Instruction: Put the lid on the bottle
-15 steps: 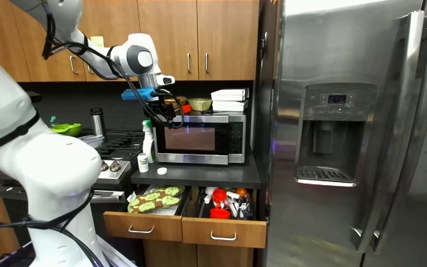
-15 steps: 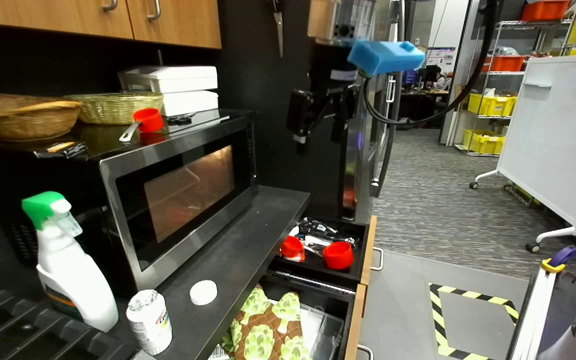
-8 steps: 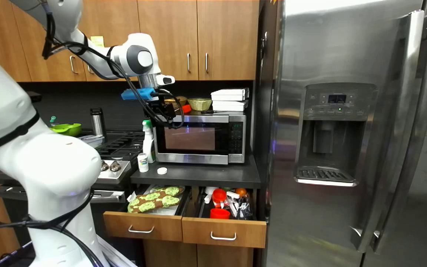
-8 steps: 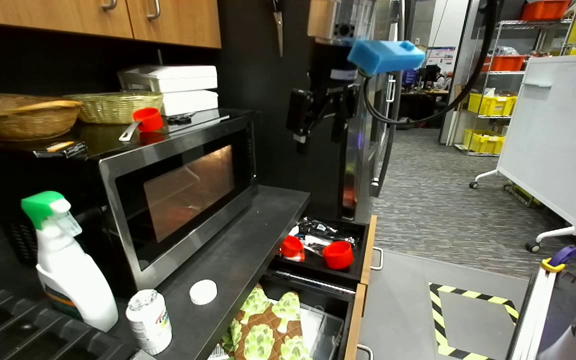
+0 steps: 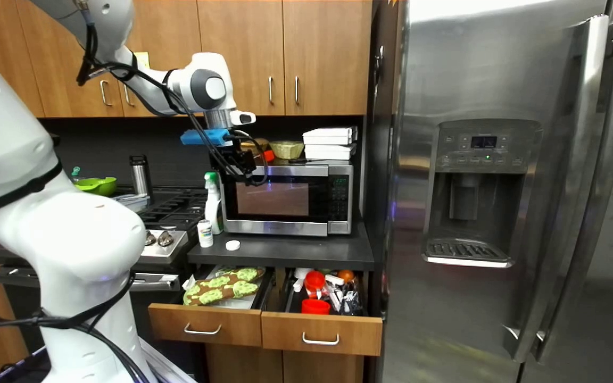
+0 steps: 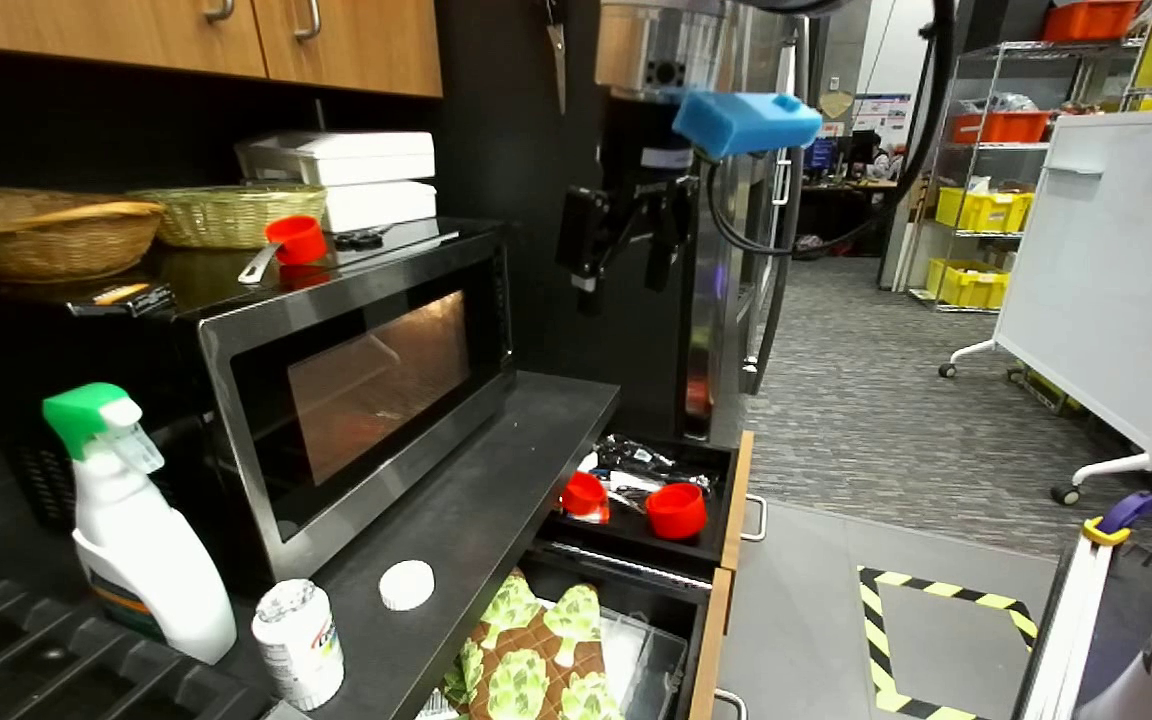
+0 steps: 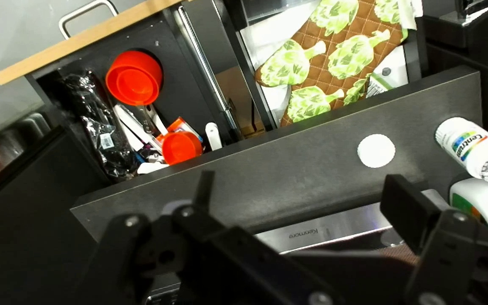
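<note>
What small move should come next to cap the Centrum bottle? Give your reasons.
Probably shift the open jaws until the white lid is centred beneath them, before lowering. In the wrist view the lid lies on the countertop, nearer one jaw than the other; the jaws hold nothing, and the Centrum bottle stands nearby without its lid.

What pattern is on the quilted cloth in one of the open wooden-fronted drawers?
Light-green artichokes on brown; the quilted cloth shows best in the wrist view.

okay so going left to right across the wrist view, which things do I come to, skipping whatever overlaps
Plastic-wrapped bundle, lower red cup, white lid, Centrum bottle without its lid.
</note>
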Robot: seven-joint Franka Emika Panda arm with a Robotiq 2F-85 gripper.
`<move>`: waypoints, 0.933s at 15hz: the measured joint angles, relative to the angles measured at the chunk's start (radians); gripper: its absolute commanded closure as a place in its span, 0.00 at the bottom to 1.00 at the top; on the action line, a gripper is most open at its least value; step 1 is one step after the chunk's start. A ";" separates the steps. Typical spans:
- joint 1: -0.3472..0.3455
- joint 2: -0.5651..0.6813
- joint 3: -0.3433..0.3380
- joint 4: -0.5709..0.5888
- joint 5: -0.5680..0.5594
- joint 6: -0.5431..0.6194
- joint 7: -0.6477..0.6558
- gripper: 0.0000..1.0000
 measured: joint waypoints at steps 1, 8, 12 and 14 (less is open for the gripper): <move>0.001 0.021 0.000 0.015 0.000 0.004 -0.005 0.00; 0.026 0.190 0.000 0.108 0.002 0.065 -0.068 0.00; 0.054 0.292 0.000 0.147 0.004 0.124 -0.121 0.00; 0.062 0.342 0.000 0.170 0.004 0.151 -0.139 0.00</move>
